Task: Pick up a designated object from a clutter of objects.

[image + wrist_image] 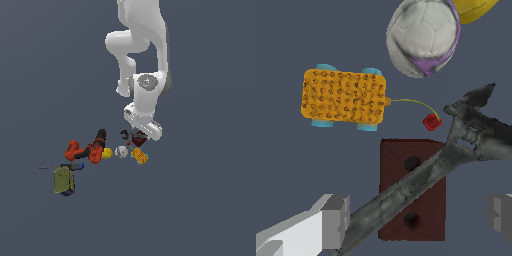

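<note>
reaching straight down, the arm (142,45) spreads its jaws astride the maroon block (406,170).

A flat slate-blue ground (45,60) is filling both views.

The surface is running unbroken to every edge of the exterior view, showing no seam, no wall line, no window and no furniture (whether it is a floor or a worktop cannot be told). The colour is staying much the same across it, a dull grey-blue. Light is falling soft and even, casting no sharp shadows. In the wrist view the same plain ground (286,165) is showing, smooth and without texture or markings.
</note>
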Controlling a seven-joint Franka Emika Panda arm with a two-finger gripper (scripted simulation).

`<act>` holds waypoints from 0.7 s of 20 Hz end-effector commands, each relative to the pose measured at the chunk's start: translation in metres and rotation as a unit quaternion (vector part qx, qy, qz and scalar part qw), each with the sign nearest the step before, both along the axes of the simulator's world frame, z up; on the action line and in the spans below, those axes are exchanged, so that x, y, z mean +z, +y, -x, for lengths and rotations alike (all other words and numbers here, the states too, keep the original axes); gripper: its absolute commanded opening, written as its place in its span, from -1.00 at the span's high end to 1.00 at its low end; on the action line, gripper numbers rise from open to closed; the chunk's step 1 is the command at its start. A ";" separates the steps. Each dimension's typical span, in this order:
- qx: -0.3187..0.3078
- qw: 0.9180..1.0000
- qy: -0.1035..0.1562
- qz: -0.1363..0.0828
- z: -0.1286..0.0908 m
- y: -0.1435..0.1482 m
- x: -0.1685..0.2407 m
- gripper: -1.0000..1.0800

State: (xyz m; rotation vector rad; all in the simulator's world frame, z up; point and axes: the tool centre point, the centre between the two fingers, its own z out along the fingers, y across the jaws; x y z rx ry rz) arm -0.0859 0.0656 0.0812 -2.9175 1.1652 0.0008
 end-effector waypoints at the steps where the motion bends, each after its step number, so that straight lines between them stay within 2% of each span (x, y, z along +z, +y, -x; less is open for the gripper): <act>1: -0.007 1.000 0.000 0.000 0.002 0.000 -0.003 -0.92; 8: -0.008 1.000 0.000 0.000 0.003 0.001 -0.006 -0.92; 14: -0.009 1.000 0.000 0.000 0.004 0.001 -0.025 -0.92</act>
